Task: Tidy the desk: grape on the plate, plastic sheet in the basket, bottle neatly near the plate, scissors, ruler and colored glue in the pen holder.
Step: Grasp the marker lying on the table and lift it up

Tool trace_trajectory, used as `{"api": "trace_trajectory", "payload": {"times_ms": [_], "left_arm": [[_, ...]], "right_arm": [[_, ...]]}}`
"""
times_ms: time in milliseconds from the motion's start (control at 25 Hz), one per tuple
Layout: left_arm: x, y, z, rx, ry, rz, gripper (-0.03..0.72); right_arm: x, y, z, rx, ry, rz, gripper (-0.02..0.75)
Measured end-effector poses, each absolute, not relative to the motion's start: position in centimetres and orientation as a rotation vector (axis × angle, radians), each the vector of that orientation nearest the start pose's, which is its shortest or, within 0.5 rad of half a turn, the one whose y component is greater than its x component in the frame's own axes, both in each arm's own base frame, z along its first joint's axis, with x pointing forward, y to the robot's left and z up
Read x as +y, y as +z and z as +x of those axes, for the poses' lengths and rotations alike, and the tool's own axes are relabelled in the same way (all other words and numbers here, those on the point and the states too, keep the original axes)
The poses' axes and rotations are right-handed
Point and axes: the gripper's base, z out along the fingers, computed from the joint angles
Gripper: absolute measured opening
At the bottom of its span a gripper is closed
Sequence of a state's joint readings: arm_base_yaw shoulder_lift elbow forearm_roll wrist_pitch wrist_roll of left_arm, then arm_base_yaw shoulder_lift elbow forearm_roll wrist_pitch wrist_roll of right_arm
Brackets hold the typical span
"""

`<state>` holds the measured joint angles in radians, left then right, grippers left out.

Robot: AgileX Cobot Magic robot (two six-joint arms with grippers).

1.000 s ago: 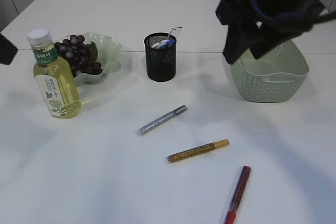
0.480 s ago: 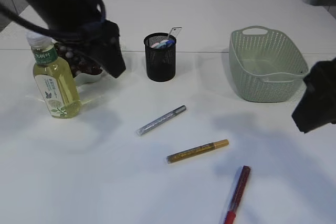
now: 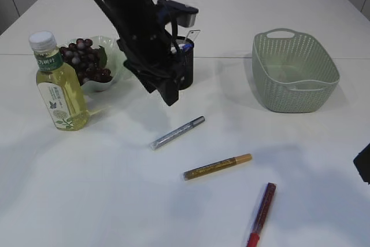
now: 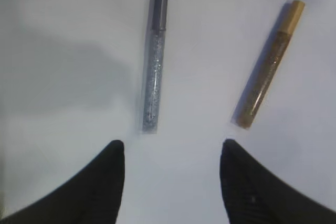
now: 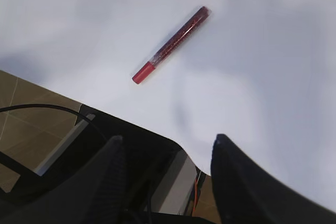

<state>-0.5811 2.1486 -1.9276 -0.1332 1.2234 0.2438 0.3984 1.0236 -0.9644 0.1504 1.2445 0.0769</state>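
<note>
Three glitter glue pens lie on the white table: silver (image 3: 176, 133), gold (image 3: 218, 166) and red (image 3: 261, 214). My left gripper (image 3: 169, 95) hangs open in front of the black pen holder (image 3: 186, 65), above and behind the silver pen (image 4: 155, 61), with the gold pen (image 4: 269, 64) to the right; nothing is between its fingers (image 4: 105, 182). My right gripper (image 5: 167, 145) is open and empty over the table's front edge, short of the red pen (image 5: 170, 44). Grapes (image 3: 85, 61) lie on the green plate (image 3: 118, 50), the bottle (image 3: 58, 85) beside it. A ruler tip (image 3: 193, 34) sticks out of the holder.
The green basket (image 3: 295, 70) stands at the back right, a faint pale sheet edge (image 3: 300, 85) showing inside it. The left arm hides part of the pen holder. In the right wrist view the floor (image 5: 21, 108) lies beyond the table edge.
The left arm swept right from the plate to the front of the pen holder. The right arm left the basket and moved to the front right edge.
</note>
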Motion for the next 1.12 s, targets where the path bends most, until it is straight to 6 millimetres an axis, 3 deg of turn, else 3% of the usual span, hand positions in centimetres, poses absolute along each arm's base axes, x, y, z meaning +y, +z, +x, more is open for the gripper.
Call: {"api": "trace_trajectory", "payload": {"times_ms": [240, 520, 800, 1120], "left_arm": [[-26.6, 19.2, 38.9, 2.786, -0.162, 1.180, 0.424], [-27.6, 16.1, 40.1, 2.809, -0.143, 1.199, 0.420], [-28.2, 14.6, 41.0, 2.807, -0.141, 1.202, 0.405], [-29.5, 14.4, 40.8, 2.762, -0.141, 1.262, 0.386]], "right_arm": [[7.1, 33.0, 15.0, 2.765, 0.232, -0.432, 0.417], [6.9, 32.9, 15.1, 2.761, 0.196, -0.434, 0.417], [6.8, 32.9, 15.1, 2.759, 0.181, -0.436, 0.417], [6.8, 32.9, 15.1, 2.759, 0.176, -0.436, 0.417]]}}
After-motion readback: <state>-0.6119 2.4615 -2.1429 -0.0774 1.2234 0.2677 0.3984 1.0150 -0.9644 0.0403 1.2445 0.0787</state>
